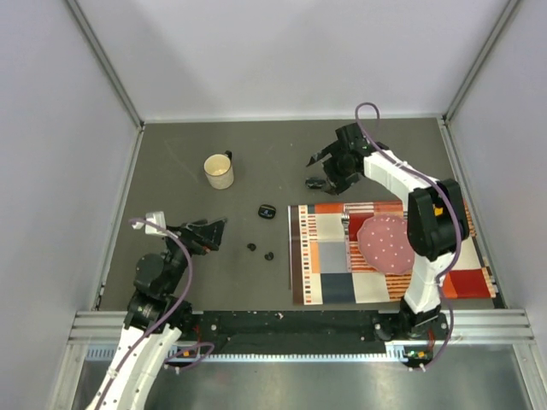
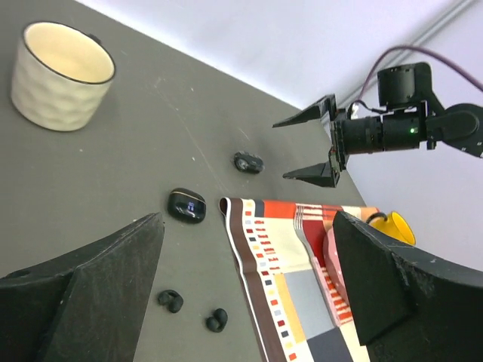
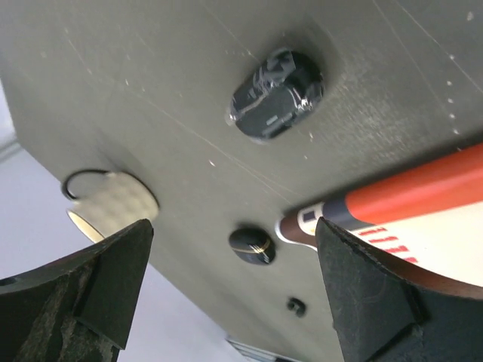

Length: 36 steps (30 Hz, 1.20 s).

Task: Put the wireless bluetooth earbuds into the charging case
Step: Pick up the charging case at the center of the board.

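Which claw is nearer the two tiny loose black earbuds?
Left. The left gripper is high up and off to the left of the tiny black earbuds; the right gripper hovers far beyond them.

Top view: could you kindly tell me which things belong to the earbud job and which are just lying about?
Job: earbuds, near case, far case.
Lying about: mug, mat, plate.

Glossy black case (image 2: 186, 205), dimpled glazed mug (image 2: 60, 75), matt scuffed tabletop (image 2: 113, 166)
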Each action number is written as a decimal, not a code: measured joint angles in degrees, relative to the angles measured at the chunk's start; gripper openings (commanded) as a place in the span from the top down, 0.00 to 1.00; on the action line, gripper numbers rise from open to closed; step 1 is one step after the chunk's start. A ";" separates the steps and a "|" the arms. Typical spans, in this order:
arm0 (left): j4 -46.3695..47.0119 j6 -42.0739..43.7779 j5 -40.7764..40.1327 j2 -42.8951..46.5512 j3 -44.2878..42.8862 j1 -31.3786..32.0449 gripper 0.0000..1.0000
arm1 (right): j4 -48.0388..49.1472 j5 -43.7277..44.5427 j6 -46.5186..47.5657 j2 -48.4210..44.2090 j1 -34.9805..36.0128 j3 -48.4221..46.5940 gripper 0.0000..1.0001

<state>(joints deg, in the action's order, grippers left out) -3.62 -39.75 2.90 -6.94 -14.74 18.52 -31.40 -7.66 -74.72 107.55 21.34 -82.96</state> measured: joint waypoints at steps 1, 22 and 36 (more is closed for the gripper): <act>-1.33 -0.22 -1.11 1.64 0.07 0.00 0.01 | 0.07 0.00 -1.36 0.83 -0.07 -0.66 0.14; -10.38 2.82 -1.68 -2.89 -3.30 0.00 0.01 | -2.75 0.76 -22.73 14.03 -2.73 -8.33 0.30; -11.23 2.73 -1.88 -2.05 -3.30 0.00 0.01 | -4.13 1.84 -25.57 16.33 -3.43 -10.19 0.32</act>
<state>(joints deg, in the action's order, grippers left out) -14.85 -37.01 1.02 -8.99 -18.04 18.52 -35.53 -5.82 -100.29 123.87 17.91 -93.14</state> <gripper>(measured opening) 0.986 0.693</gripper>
